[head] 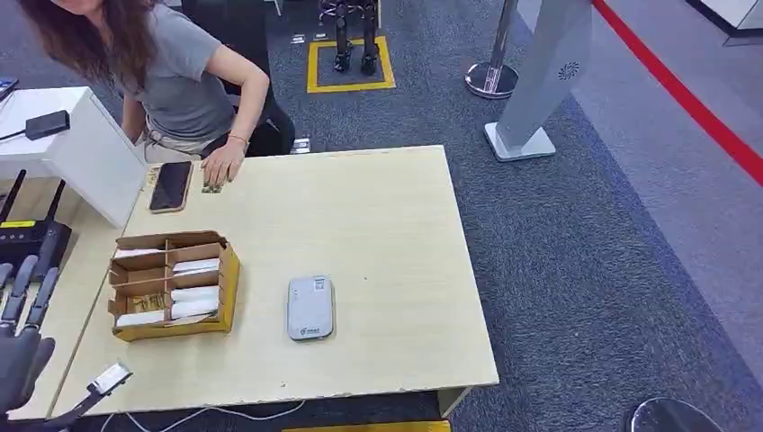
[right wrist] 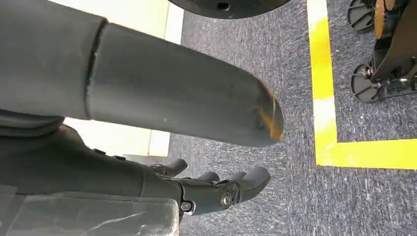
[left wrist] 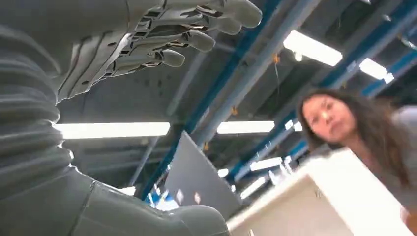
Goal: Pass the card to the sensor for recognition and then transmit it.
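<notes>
Pale wood tabletop [head: 378,225] fills the middle of the head view, and everything that matters sits on its left half. Brown cardboard divider box [head: 171,284] at centre left holds stacks of white cards [head: 194,301] in its compartments, so that's where the card is, none picked yet. Small grey rounded sensor pad [head: 310,308] lies just right of the box, apart from it. Black phone [head: 170,185] is at upper left by a person's hand [head: 222,166].

Left hand [head: 20,342] is at the lower left edge, fingers spread, holding nothing. Right hand [right wrist: 216,189] hangs over the carpet, fingers loosely curled, empty and open.

My take: reach with the left hand, come over the box from above, and pinch only one card off a stack by its edge.
</notes>
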`<action>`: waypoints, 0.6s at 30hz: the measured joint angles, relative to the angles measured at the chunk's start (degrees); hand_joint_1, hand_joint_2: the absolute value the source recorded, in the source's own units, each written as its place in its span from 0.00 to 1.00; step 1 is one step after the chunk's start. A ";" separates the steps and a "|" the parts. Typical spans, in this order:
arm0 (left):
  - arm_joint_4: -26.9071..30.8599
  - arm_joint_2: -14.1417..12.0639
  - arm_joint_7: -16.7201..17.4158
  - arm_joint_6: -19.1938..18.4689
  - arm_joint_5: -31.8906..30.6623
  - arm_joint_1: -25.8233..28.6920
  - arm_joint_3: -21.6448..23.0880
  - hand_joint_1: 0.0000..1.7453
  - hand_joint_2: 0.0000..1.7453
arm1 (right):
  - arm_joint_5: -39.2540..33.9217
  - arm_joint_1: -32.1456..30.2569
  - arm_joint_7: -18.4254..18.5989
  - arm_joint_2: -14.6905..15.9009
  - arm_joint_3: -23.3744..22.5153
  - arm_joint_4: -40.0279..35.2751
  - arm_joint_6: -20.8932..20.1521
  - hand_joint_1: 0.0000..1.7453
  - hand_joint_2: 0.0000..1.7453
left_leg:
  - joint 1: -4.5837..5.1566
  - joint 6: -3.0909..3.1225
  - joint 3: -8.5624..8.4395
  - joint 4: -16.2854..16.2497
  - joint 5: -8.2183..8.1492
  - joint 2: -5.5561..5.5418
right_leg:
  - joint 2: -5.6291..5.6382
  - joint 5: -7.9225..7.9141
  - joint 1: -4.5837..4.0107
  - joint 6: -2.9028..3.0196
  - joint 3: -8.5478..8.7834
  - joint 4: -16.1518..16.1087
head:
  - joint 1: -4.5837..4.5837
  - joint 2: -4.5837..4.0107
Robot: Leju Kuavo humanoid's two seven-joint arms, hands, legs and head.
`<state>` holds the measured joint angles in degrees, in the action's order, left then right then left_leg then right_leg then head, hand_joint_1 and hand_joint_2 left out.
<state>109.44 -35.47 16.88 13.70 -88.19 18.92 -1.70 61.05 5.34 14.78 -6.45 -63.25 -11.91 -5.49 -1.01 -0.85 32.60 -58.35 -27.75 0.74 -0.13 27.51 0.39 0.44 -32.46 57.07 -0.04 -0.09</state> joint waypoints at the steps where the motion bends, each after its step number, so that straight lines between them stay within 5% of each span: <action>1: 0.00 0.13 0.44 -0.13 -0.02 0.36 0.56 0.00 1.00 | -0.02 0.00 0.00 0.00 -0.04 0.00 0.00 0.00 0.00 | 0.00 0.00 0.00 0.00 0.00 -0.01 | 0.00 0.00 0.00 0.00 0.00 0.00 | -0.02 0.00; 7: 0.00 0.46 3.99 -0.89 -0.04 3.57 3.88 0.00 1.00 | -0.11 -0.05 0.15 0.00 -0.81 0.00 0.09 0.00 0.00 | 0.00 0.00 -0.01 0.00 0.00 -0.01 | 0.00 -0.01 0.00 0.01 0.01 0.00 | -0.02 0.00; 18: -2.84 1.92 4.61 -0.24 0.20 1.96 12.37 0.00 1.00 | -0.04 -0.03 0.48 0.00 -1.16 0.00 0.09 0.00 0.00 | 0.00 0.00 0.00 0.00 0.00 -0.08 | -0.09 -0.01 0.00 0.00 0.04 -0.01 | -0.02 0.00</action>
<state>106.59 -33.55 21.49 13.46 -88.00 20.88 10.67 61.00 5.32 15.26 -6.45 -64.41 -11.91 -5.40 -1.01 -0.85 32.59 -58.35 -27.75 0.66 -0.22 27.50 0.39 0.44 -32.42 57.06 -0.07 -0.09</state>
